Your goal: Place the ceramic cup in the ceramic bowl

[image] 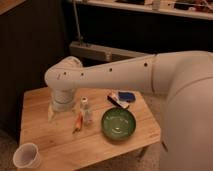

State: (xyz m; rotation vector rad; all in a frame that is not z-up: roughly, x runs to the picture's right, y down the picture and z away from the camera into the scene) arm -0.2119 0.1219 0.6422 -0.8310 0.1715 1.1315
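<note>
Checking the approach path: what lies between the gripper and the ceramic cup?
Bare table only, in the camera view: gripper hovers behind the ceramic cup at the table's near corner.

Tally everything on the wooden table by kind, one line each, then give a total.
Cup: 1
Bowl: 1
Bottle: 1
Orange stick-like item: 1
Blue-and-white packet: 1
Total: 5
The gripper is not counted. It hangs over the left part of the table, just left of the bottle.

A light wooden table (60,142) stands before a dark wall (30,45) on speckled floor (6,146).
</note>
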